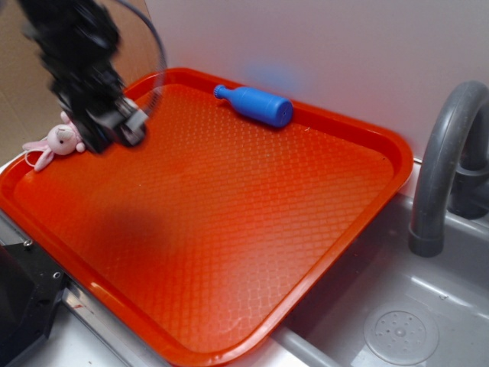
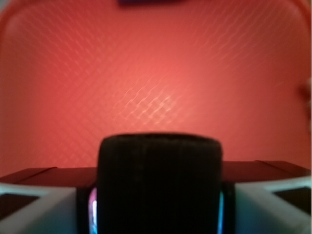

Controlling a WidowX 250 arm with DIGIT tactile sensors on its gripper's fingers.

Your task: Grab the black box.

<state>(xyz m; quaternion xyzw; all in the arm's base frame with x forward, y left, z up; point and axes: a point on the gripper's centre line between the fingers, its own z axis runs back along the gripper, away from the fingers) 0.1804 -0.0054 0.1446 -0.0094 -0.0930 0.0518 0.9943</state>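
Observation:
In the wrist view the black box point(image 2: 159, 180) fills the gap between my two grey fingers point(image 2: 39, 209), a matte black block with rounded corners. My gripper point(image 2: 159, 200) is shut on it. In the exterior view my gripper point(image 1: 122, 126) is blurred and hangs above the far left corner of the orange tray point(image 1: 229, 229), right beside the pink plush bunny point(image 1: 57, 141). There the box cannot be told apart from the dark gripper. A dark shadow lies on the tray below the gripper.
A blue bottle point(image 1: 256, 105) lies on its side at the tray's far edge; its edge shows at the top of the wrist view point(image 2: 148, 2). A grey faucet point(image 1: 443, 153) and a sink with a drain point(image 1: 401, 332) are on the right.

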